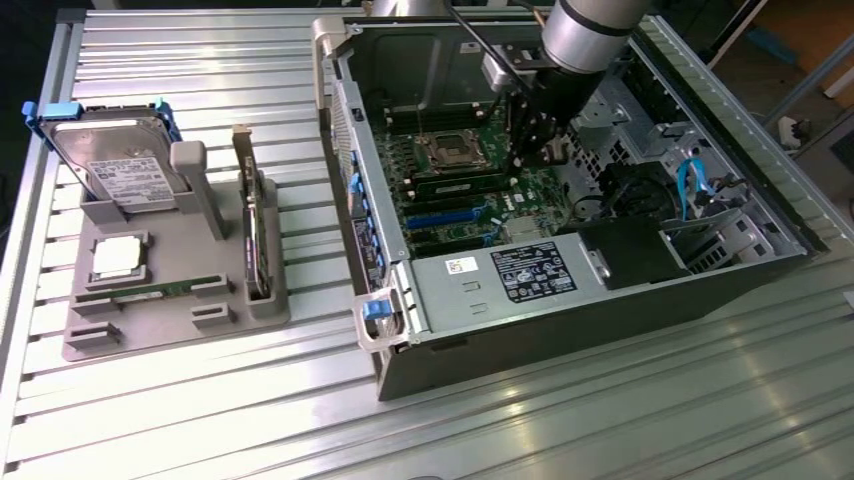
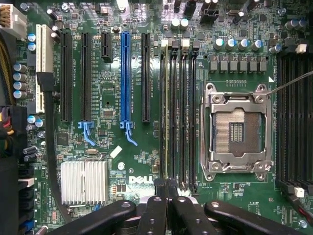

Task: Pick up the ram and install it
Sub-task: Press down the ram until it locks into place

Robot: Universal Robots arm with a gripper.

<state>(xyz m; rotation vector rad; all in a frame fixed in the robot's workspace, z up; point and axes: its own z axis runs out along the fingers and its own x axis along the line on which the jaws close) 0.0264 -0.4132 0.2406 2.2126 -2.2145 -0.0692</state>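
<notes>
The gripper point(image 1: 545, 150) sits down inside the open PC case point(image 1: 400, 330), over the motherboard point(image 1: 461, 200) just beside the CPU socket point(image 1: 445, 150). In the wrist view its fingers point(image 2: 155, 210) are pressed together, fully closed, w/ the tips right at the near end of the memory slots point(image 2: 188, 112) next to the empty socket. A thin pale-edged stick stands on edge in the slot in line w/ the fingertips; that looks like the ram point(image 2: 167, 112), seated along the slot's length, though from straight above I can't confirm it's the green board w/ label. Whether the closed tips still pinch its end or just push on its top edge can't be told. Judgement: pick-up is done and the ram is in or nearly in its slot, so the task is late-stage; what's left, as far as shown, is full seating/latch check. Out on the table point(image 1: 601, 420), the grey fixture tray point(image 1: 160, 330) holds a hard drive point(image 1: 114, 165), a dark card point(image 1: 251, 230) standing upright, and a second green stick point(image 1: 150, 292) standing on edge in its holders, well apart from the case.
</notes>
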